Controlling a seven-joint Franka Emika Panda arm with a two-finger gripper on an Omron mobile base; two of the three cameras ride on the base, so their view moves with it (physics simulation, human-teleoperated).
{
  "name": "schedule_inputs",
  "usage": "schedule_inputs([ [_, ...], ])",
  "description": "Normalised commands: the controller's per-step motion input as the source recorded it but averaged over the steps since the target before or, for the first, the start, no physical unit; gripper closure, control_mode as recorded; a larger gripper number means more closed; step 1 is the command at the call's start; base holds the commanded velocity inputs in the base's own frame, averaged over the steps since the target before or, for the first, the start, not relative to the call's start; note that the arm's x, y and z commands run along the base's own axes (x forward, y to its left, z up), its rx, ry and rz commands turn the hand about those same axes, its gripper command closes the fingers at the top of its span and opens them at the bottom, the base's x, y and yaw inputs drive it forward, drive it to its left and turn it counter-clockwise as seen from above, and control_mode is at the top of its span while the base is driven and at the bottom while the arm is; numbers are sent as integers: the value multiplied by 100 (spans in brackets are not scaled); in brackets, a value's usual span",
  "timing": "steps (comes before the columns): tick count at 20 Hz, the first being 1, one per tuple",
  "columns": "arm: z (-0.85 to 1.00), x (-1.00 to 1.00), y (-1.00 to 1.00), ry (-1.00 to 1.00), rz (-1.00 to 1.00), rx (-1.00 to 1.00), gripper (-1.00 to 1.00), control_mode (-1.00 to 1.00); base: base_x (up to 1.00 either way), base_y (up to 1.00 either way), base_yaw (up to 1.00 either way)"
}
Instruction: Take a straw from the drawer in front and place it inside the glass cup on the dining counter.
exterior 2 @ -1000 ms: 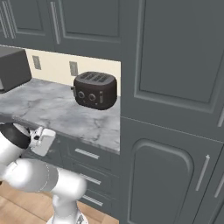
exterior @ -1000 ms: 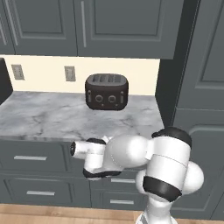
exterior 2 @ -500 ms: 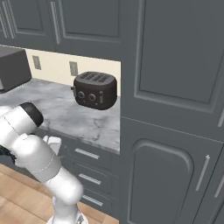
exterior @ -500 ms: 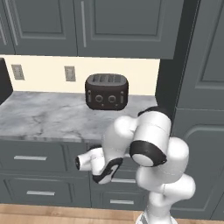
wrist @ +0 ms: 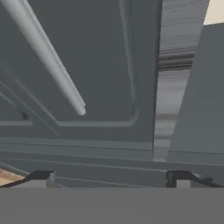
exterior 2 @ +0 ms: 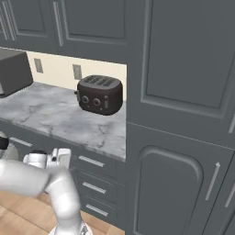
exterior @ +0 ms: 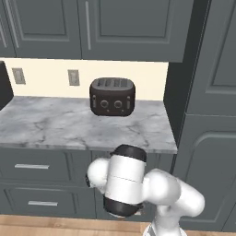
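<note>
Drawer (wrist: 87, 65) front now close before wide-open claw (wrist: 109, 177); arm swung in.

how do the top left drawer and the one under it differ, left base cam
The top left drawer sits right under the marble worktop, its right end partly hidden by the arm; the lower drawer sits nearer the floor and shows whole. The top handle looks longer than the lower handle. Both are closed, slate-grey, with silver bar handles.

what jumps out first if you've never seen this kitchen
The black toaster sits at the back of the marble worktop, under slate-grey upper cabinets. Below it, the white arm folds low against the drawer fronts, and the hand view shows the open gripper facing a silver bar handle.
</note>
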Motion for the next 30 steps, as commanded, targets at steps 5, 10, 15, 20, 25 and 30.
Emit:
schedule_inputs([
  [5, -40, 17, 10, -4, 0, -14, -100, -100, 0, 0, 0],
  [10, -20, 34, 4, -5, 0, -12, -100, -100, 0, 0, 0],
  [15, -9, 45, 0, 0, 1, -3, -100, -100, 0, 0, 0],
  [20, -7, 65, 0, 1, 6, 0, -100, -100, 0, 0, 0],
  [25, -29, 54, 1, 2, 6, -2, -100, -100, 0, 0, 0],
  [30, -39, 44, 1, 0, 2, -8, -100, -100, 0, 0, 0],
])
